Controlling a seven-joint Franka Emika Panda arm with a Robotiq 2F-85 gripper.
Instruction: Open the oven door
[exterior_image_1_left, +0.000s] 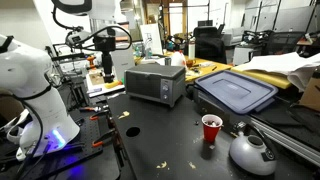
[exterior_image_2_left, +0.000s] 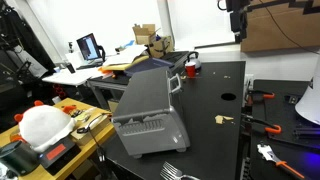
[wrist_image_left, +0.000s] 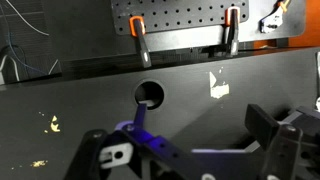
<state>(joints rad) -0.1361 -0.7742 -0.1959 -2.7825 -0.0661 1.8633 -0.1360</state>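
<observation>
The silver-grey oven (exterior_image_1_left: 155, 84) stands on the black table (exterior_image_1_left: 150, 140). Its oven door (exterior_image_1_left: 149, 88), a dark front panel, is upright and shut. In an exterior view the oven (exterior_image_2_left: 150, 108) shows its top and vented side, with the door on the right edge. My gripper (exterior_image_1_left: 106, 66) hangs in the air to the left of the oven, apart from it. It also shows high at the top of an exterior view (exterior_image_2_left: 237, 22). In the wrist view my gripper (wrist_image_left: 200, 120) is open and empty above bare table, and the oven is partly in view.
A blue-lidded bin (exterior_image_1_left: 237, 92) sits right of the oven. A red cup (exterior_image_1_left: 211, 128) and a silver kettle (exterior_image_1_left: 250, 152) stand near the front. Below the gripper are a round table hole (wrist_image_left: 148, 95) and orange-handled clamps (wrist_image_left: 139, 42) at the table edge.
</observation>
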